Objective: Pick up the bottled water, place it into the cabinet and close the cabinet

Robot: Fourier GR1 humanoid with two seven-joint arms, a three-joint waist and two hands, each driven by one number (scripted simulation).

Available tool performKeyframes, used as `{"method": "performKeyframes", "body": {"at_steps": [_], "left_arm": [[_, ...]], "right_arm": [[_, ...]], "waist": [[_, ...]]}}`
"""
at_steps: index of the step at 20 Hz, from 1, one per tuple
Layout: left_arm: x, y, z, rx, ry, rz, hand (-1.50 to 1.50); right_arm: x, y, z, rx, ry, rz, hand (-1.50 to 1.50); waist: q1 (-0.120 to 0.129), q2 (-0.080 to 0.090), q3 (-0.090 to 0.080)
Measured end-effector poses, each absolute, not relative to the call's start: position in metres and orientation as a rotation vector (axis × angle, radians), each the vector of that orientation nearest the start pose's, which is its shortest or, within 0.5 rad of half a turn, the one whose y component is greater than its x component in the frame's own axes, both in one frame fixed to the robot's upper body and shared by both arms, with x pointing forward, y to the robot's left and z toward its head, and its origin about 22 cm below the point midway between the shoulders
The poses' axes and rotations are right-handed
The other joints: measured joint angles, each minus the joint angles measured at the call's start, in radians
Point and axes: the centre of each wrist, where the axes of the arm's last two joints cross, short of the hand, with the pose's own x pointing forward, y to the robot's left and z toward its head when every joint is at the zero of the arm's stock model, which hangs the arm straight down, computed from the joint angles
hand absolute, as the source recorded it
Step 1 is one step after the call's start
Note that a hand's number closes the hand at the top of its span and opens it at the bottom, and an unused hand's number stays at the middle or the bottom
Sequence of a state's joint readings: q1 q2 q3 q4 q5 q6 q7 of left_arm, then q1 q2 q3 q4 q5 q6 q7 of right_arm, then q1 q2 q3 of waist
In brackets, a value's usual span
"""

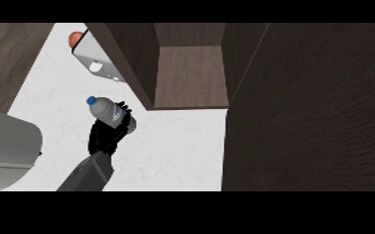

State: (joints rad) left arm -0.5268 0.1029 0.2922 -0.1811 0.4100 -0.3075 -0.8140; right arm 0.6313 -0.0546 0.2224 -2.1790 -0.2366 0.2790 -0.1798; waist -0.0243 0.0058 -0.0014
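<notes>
The bottled water [107, 111], clear with a blue cap, is tilted with its cap pointing up and left. My left hand [106, 134] is curled round its lower part, over the white counter [176, 148]. Bottle and hand sit just left of and below the front lower edge of the open dark wood cabinet [190, 74]. The cabinet's inner shelf shows nothing on it. Its door [300, 109] stands open, filling the right side of the view. My right hand does not show.
A white boxy object [95, 54] lies by the cabinet's left wall, with a red thing [75, 38] behind it. A grey rounded object [16, 148] sits at the left edge. A dark wood panel [18, 59] fills the upper left.
</notes>
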Motion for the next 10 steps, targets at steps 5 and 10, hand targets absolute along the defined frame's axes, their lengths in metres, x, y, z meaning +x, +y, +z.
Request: {"method": "performKeyframes", "body": {"at_steps": [5, 10], "left_arm": [[0.277, 0.248, -0.153, -0.239, -1.547, 0.542, 1.5], [0.273, 0.258, -0.153, -0.245, -1.556, 0.494, 1.5]], "right_arm": [[0.1, -0.228, 0.052, 0.391, -1.799, -0.021, -1.5], [0.103, -0.227, 0.047, 0.381, -1.797, -0.019, -1.5]], "waist": [[0.002, 0.0, 0.0], [0.005, -0.001, 0.0]]}}
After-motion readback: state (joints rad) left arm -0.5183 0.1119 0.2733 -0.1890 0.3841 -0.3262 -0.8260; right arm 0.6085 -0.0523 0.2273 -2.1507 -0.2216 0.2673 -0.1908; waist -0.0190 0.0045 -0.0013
